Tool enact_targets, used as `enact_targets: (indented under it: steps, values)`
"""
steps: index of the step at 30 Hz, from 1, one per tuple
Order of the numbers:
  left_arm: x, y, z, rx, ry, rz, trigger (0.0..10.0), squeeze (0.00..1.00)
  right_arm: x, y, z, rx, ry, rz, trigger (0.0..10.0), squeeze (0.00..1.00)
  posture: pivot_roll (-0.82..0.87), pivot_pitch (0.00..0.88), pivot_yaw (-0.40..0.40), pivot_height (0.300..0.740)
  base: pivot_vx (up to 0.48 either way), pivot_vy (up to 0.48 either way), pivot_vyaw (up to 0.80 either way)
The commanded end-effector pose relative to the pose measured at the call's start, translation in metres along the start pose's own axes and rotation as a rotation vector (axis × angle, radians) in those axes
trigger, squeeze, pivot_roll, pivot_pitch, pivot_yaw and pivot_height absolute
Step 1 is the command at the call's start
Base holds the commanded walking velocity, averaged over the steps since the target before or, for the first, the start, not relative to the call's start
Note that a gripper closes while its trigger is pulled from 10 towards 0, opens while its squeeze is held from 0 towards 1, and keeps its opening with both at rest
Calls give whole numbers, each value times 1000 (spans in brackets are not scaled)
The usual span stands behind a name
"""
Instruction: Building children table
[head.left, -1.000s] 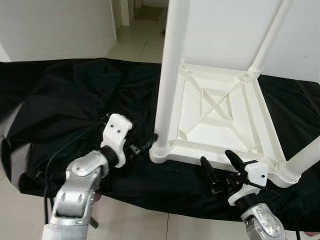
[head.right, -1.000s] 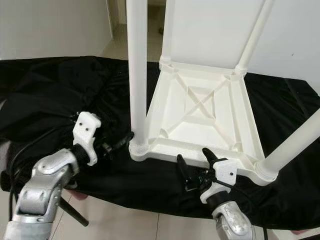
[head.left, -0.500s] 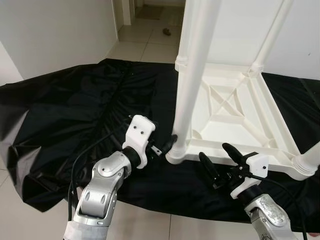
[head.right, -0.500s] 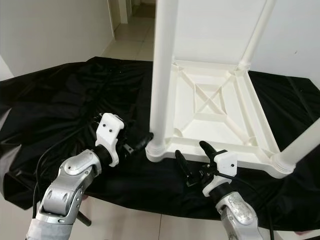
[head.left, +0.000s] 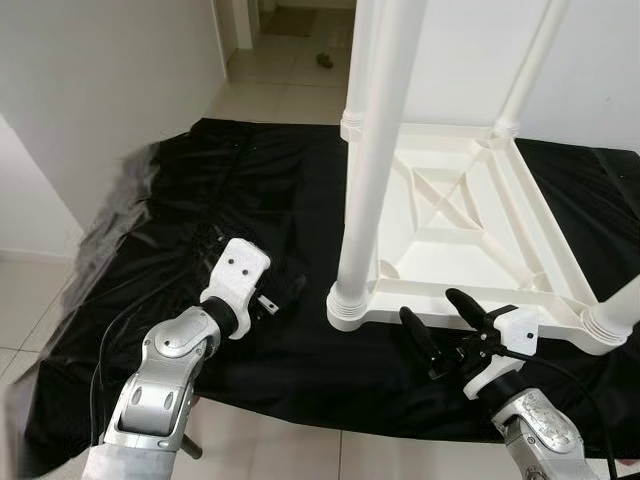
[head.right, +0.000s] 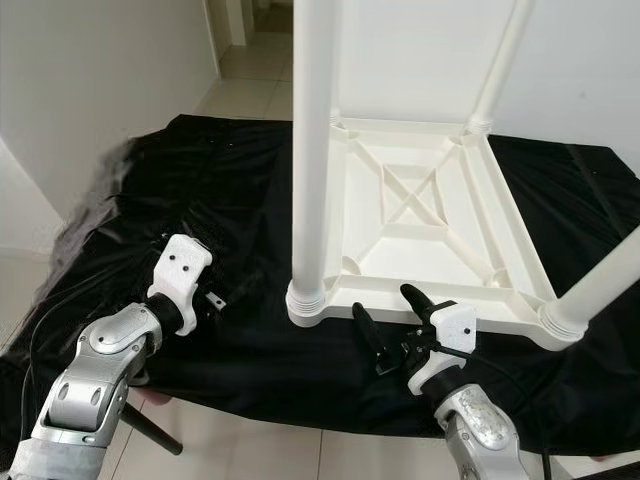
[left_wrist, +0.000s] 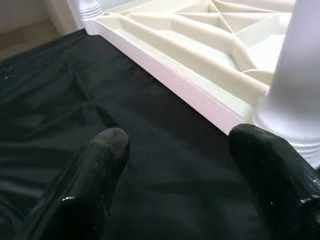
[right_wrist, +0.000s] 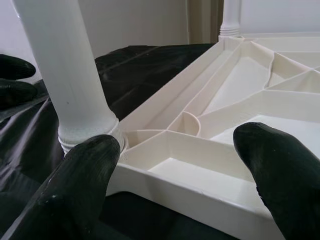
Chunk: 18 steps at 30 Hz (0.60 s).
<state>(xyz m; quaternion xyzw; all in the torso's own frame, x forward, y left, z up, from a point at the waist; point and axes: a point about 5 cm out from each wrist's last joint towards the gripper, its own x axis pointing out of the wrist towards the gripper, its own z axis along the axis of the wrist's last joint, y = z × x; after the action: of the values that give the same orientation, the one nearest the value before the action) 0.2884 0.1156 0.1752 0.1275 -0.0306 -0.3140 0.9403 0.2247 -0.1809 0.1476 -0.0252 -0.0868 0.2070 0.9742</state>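
A white plastic children's table (head.left: 455, 215) lies upside down on a black sheet (head.left: 170, 220), its legs pointing up. The near-left leg (head.left: 375, 170) stands in its corner socket. My left gripper (head.left: 285, 297) hovers low over the sheet a short way left of that leg's base, open and holding nothing; in the left wrist view its fingers (left_wrist: 100, 165) face the table's rim (left_wrist: 190, 90). My right gripper (head.left: 440, 325) is open just in front of the near rim, and in the right wrist view its fingers (right_wrist: 85, 185) frame the rim and the leg (right_wrist: 65, 65).
The black sheet covers a work table on a tiled floor (head.left: 290, 100). A white wall (head.left: 100, 90) stands on the left, with a hallway opening at the back. The near-right leg (head.left: 620, 310) leans out by my right arm. A cable (head.left: 110, 340) runs beside my left arm.
The camera has shifted. My left gripper has drawn back to the left, away from the near-left leg's base. My right gripper has stayed in front of the near rim.
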Motion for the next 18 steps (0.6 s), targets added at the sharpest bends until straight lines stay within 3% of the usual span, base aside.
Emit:
enact_targets:
  steps: [1, 7, 14, 16, 18]
  values:
    - [3, 7, 0, 7, -3, 67, 10000, 0, 1, 0, -3, 8, 18, 13, 10000, 0, -28, 106, 45, 740, 0, 0, 0]
    - [23, -4, 13, -3, -53, 88, 10000, 0, 4, 1, -1, 10, 11, 19, 10000, 0, -34, 107, 40, 740, 0, 0, 0]
    - [33, -18, 23, -62, -106, 55, 10000, 0, 3, 5, -2, 23, 12, 23, 10000, 0, -37, 106, 37, 740, 0, 0, 0]
    - [38, -35, 32, -86, -141, -19, 10000, 0, 3, 7, -2, 32, 21, 51, 10000, 0, -36, 105, 36, 740, 0, 0, 0]
    - [39, -41, 36, -94, -153, -48, 10000, 0, 4, 8, -3, 37, 25, 66, 10000, 0, -36, 105, 36, 740, 0, 0, 0]
